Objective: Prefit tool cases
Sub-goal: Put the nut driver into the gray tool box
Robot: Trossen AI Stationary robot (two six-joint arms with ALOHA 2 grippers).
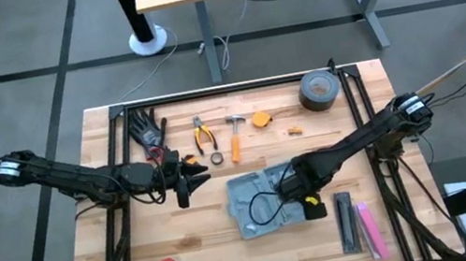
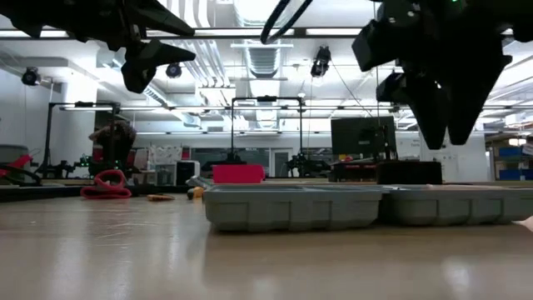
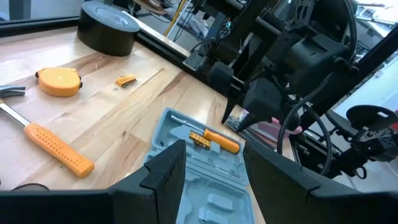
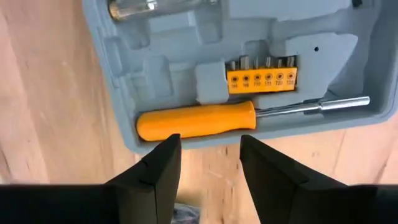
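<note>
Two open grippers, one at the case (image 1: 259, 200).
Right gripper (image 4: 210, 160) hangs over its screwdriver (image 4: 196, 119); left gripper (image 3: 214, 169) hovers off to the left, empty.

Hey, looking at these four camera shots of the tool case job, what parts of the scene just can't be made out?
- High view: much of the tool case tray is hidden under the right arm and right end effector.
- Low view: only the case's side wall shows; its slots lie above the camera's line.
- Right wrist view: the screwdriver and bit holder show, but the case is cut off by the edges.
- High view: small item beside the pliers is too small to identify.
</note>
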